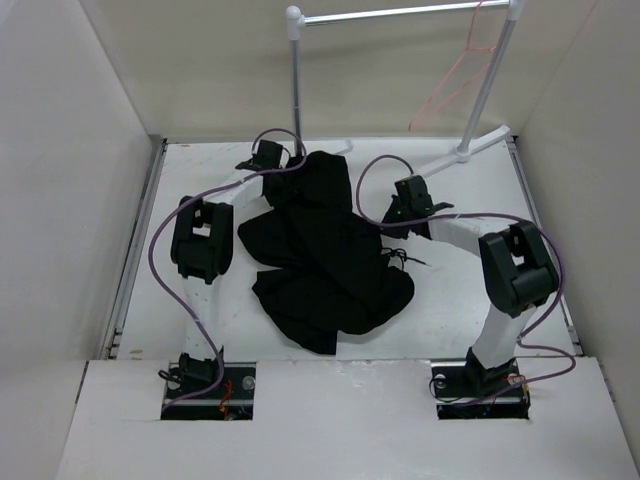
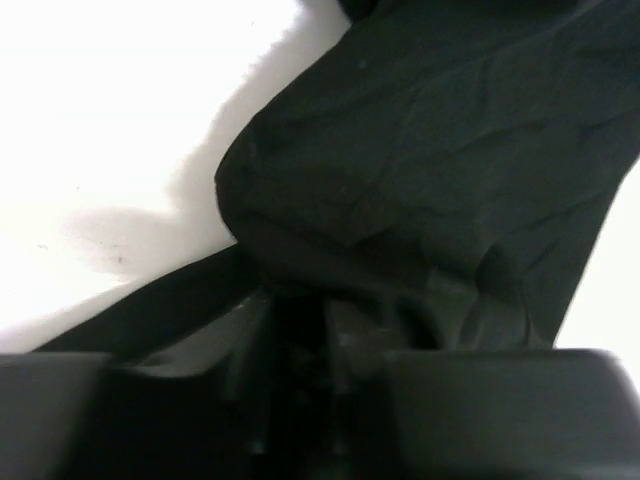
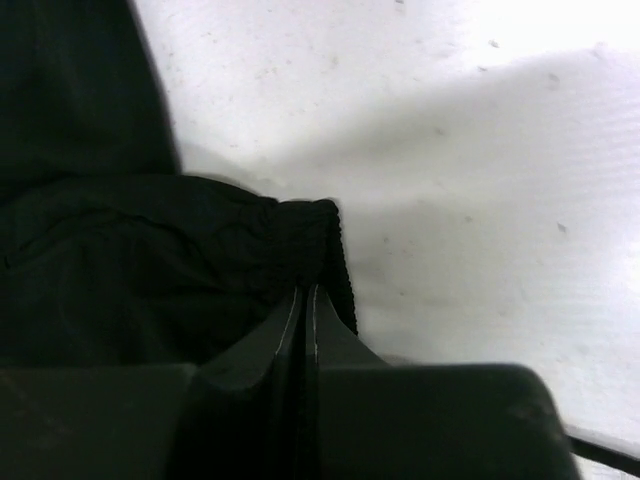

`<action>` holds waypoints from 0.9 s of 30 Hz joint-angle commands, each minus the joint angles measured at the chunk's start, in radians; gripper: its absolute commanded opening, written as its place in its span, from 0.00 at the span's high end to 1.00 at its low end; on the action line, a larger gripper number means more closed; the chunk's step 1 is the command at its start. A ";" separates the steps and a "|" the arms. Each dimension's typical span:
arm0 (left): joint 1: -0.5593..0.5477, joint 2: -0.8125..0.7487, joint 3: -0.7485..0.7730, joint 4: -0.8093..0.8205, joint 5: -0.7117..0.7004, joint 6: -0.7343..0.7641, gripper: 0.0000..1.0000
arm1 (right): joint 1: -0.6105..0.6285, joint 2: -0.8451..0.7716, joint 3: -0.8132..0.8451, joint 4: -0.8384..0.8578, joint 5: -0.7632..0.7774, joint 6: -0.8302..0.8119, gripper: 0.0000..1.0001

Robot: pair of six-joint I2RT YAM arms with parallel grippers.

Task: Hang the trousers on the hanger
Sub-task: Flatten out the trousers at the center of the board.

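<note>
The black trousers (image 1: 325, 250) lie crumpled in a heap in the middle of the table. My left gripper (image 1: 272, 157) is at their far left end; in the left wrist view its fingers (image 2: 300, 300) stand close together with the dark fabric (image 2: 430, 150) bunched between and in front of them. My right gripper (image 1: 397, 215) is at the heap's right edge; in the right wrist view its jaws (image 3: 305, 290) are pinched shut on the gathered waistband edge (image 3: 300, 225). The pink hanger (image 1: 455, 85) hangs on the rack at the far right, away from both grippers.
The white-and-silver rack (image 1: 400, 12) stands at the back, its posts (image 1: 297, 90) and angled feet (image 1: 480, 145) on the table's far side. White walls close in the table (image 1: 470, 300) at left, right and back. Purple cables loop from both arms.
</note>
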 commanded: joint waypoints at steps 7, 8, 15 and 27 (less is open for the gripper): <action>0.055 -0.449 -0.213 0.009 -0.174 -0.015 0.98 | -0.040 -0.513 -0.152 -0.029 0.127 -0.024 0.97; 0.063 -0.533 -0.254 0.001 -0.183 -0.024 0.98 | -0.040 -0.582 -0.164 -0.056 0.136 -0.026 0.97; 0.089 -1.026 -0.206 -0.247 -0.315 -0.033 0.98 | 0.025 -0.956 -0.097 -0.294 0.205 -0.007 0.97; 0.089 -1.019 0.318 -0.605 -0.386 0.039 0.95 | 0.295 -1.177 0.216 -0.552 0.436 0.020 0.97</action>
